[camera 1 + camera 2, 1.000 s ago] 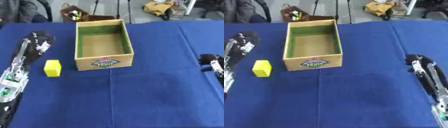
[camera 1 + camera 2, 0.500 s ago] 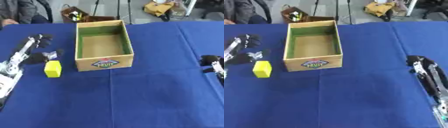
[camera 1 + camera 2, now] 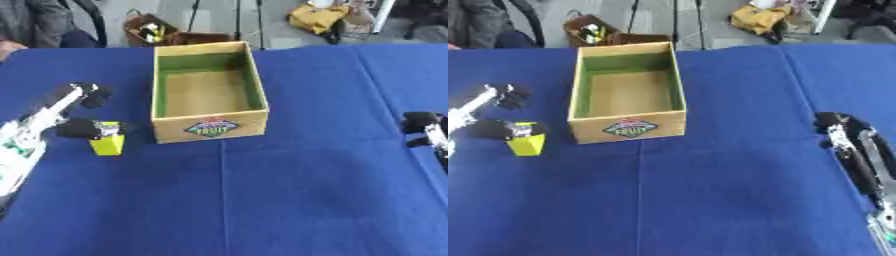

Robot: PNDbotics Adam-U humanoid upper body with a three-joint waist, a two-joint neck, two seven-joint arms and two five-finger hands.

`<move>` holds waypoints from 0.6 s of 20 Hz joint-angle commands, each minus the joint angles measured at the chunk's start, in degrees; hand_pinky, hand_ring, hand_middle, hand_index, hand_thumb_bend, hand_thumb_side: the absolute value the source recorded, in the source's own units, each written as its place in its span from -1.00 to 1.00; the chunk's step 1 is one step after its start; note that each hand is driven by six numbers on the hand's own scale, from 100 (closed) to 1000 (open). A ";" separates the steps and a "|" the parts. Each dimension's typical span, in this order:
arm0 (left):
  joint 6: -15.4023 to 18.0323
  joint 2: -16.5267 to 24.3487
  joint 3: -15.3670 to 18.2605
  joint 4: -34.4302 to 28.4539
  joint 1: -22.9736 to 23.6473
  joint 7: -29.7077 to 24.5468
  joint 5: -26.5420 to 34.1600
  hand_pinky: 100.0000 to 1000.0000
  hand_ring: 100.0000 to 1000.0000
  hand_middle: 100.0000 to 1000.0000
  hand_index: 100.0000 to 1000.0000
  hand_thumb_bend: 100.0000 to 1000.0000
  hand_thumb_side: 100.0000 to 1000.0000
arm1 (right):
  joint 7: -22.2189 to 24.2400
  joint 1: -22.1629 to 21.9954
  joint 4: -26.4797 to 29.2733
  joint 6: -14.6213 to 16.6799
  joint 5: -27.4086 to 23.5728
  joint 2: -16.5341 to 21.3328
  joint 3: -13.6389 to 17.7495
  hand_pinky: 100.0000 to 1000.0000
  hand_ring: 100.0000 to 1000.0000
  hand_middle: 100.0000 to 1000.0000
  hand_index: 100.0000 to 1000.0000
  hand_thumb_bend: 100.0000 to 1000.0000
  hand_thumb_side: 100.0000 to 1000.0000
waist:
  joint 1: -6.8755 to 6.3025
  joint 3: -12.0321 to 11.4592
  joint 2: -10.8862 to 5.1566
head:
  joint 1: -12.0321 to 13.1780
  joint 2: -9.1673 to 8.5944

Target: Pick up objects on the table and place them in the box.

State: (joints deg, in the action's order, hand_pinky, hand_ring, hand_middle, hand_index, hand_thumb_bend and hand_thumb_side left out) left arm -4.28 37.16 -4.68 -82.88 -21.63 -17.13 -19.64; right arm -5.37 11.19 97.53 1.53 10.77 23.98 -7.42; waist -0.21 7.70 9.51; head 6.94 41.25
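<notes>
Now the robot's left hand [image 3: 83, 111] sits at the middle left of the frame. Its thumb and fingers are spread wide like a claw, with one dark fingertip touching the top of the small yellow block [image 3: 108, 144] and the others reaching up past it. It is not pinching the block yet. A second ago this hand was higher up and away from the block, so it has come down already open. That looks like the start of a grab.

The yellow block stands upright on the blue cloth surface [image 3: 262, 200], just beside the left wall of the open cardboard box with green inner walls [image 3: 206, 90]. The box sits in the upper middle of the frame, and I can see nothing inside it. So the block still has to be closed on, lifted over the near wall and dropped in. The hand should go slowly, because a bump could tip the block over.

The right hand [image 3: 842, 131] is held still at the right edge of the frame, well apart from the box. Its fingers look curled and hold nothing.
</notes>
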 commanded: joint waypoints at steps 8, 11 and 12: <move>3.05 1.30 4.40 -0.52 -0.91 -8.51 -8.59 0.55 0.45 0.38 0.59 0.34 -0.36 | -0.03 0.55 0.78 0.05 0.05 1.10 0.56 0.14 0.38 0.26 0.52 -1.00 0.98 | 0.04 -0.20 -1.01 | -0.33 -0.32; 4.74 0.66 5.46 -0.60 -0.92 -11.00 -11.08 0.56 0.46 0.38 0.59 0.22 -0.41 | -0.07 0.49 0.78 0.04 0.04 1.09 0.60 0.14 0.38 0.26 0.52 -1.00 0.98 | 0.07 -0.28 -1.03 | -0.39 -0.37; 5.17 0.61 5.82 -0.58 -0.95 -11.83 -11.91 0.56 0.46 0.38 0.59 0.22 -0.41 | -0.09 0.46 0.77 0.03 0.03 1.09 0.61 0.14 0.38 0.26 0.52 -1.00 0.98 | 0.06 -0.31 -1.05 | -0.43 -0.34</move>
State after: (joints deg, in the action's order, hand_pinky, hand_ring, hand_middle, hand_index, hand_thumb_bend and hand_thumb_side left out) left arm 0.32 36.70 -0.27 -82.55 -21.70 -27.96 -30.46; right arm -5.37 11.14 97.53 1.53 10.77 23.98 -7.41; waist -0.18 7.43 9.37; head 6.66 41.25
